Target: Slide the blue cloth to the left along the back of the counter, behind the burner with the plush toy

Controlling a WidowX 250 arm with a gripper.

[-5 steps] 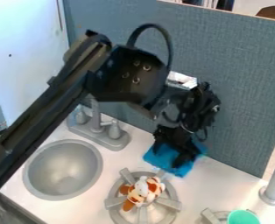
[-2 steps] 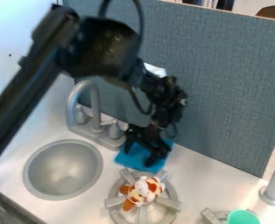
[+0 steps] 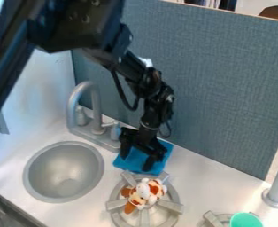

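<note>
- Gripper [image 3: 136,163] spread, fingertips down on blue cloth [image 3: 130,165], near counter's [image 3: 199,178] back edge
- Cloth lay between faucet [image 3: 96,104] and burner [image 3: 171,206]
- Toy [image 3: 144,191] sat on burner

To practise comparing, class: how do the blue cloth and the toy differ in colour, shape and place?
The cloth is plain blue, while the toy is white with orange-brown patches.
The cloth is spread fairly flat; the toy is rounded and lumpy.
The cloth lies near the divider, with the hand down at it; the toy rests on the burner, apart from the hand.
</note>
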